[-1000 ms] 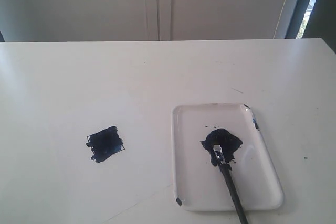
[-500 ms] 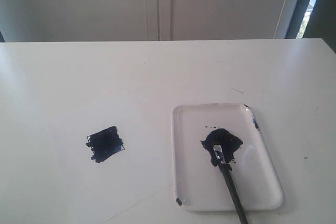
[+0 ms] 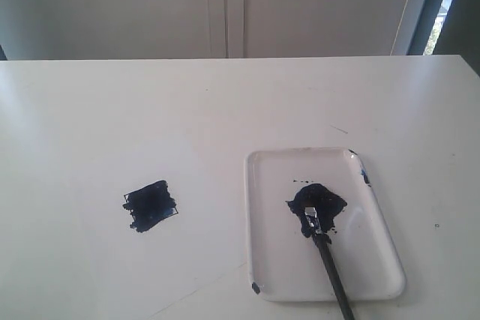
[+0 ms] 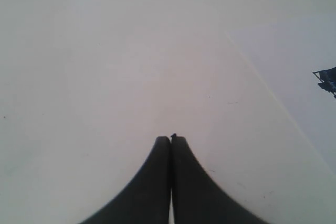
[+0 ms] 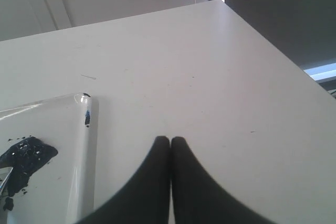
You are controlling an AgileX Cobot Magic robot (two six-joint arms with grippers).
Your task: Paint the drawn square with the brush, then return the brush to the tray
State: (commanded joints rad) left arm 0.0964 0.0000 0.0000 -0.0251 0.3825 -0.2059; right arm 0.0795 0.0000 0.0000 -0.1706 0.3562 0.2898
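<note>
The drawn square (image 3: 151, 205) is a blotchy dark blue patch on the white table, left of the tray; its corner (image 4: 326, 80) shows in the left wrist view. The glossy white tray (image 3: 375, 260) lies at the front right. The brush (image 3: 328, 258) rests in it, bristles in a dark blue paint blob (image 3: 317, 204), handle running off the tray's near edge. Neither gripper appears in the exterior view. My left gripper (image 4: 170, 138) is shut and empty over bare table. My right gripper (image 5: 170, 139) is shut and empty, beside the tray's rim (image 5: 86, 145).
The white table (image 3: 225, 110) ends at a far edge before a pale wall. In the right wrist view the table's corner (image 5: 220, 3) and side edge drop off toward a dark area. A small paint chip (image 5: 87, 118) marks the tray rim.
</note>
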